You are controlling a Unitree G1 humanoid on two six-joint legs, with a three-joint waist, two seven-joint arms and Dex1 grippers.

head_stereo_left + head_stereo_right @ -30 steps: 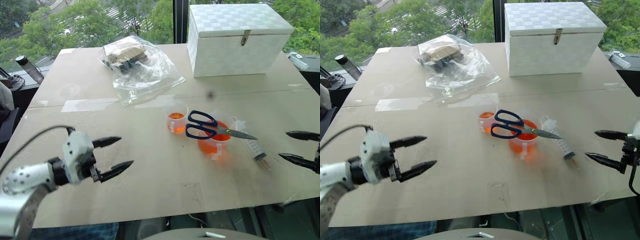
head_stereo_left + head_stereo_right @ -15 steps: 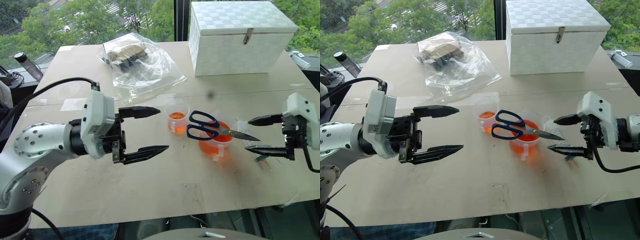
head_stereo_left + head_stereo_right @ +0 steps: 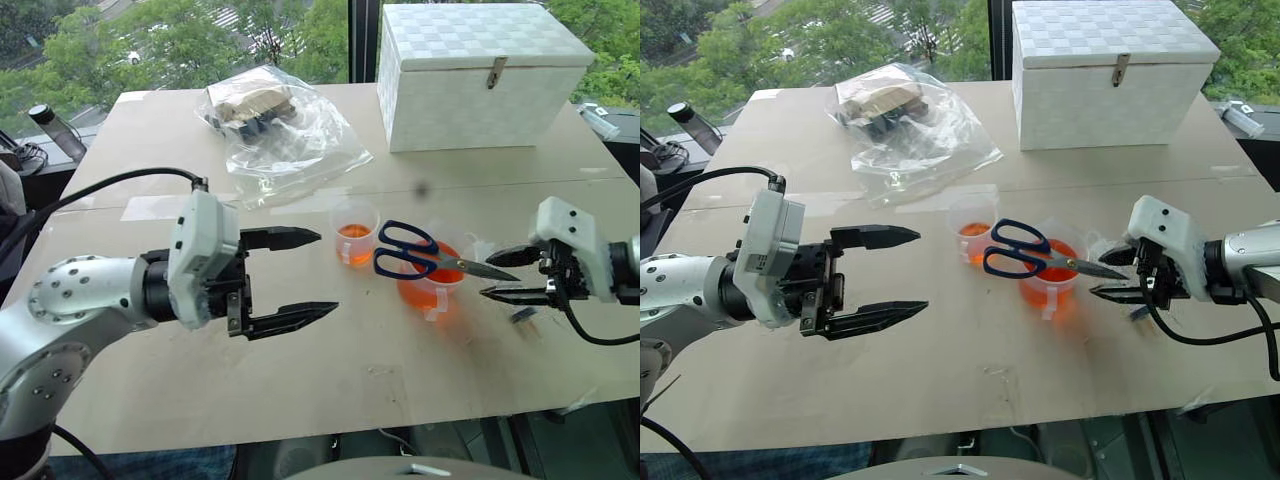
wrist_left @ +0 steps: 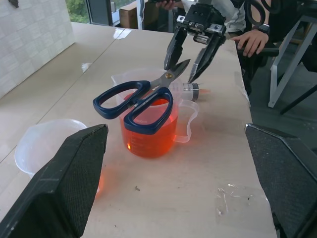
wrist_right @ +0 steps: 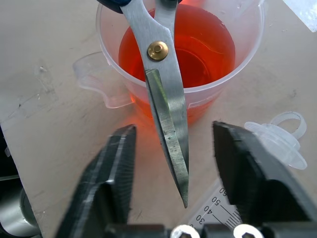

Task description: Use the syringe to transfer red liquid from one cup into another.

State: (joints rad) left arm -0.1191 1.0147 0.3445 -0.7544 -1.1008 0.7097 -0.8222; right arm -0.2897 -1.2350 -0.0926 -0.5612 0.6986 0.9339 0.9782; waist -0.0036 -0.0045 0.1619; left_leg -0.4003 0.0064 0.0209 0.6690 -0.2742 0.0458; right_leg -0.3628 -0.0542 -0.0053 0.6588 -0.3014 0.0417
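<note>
Presently, left to right. Left gripper (image 3: 300, 275): spread wide, empty, well apart from the cups. Small cup (image 3: 353, 233) and wide cup (image 3: 430, 282), both with red liquid (image 5: 190, 47); scissors (image 3: 425, 254) laid across the wide cup. Syringe (image 4: 190, 91): flat on the table beside that cup, under the right gripper (image 3: 505, 273), which is partly closed astride the blade tips, nothing held. Right arm judged nearer.

cups 2 (image 3: 354, 231) (image 3: 432, 278) | scissors 1 (image 3: 425, 253) | syringe 1 (image 5: 257, 168) | box 1 (image 3: 478, 73) | bag 1 (image 3: 276, 130)
</note>
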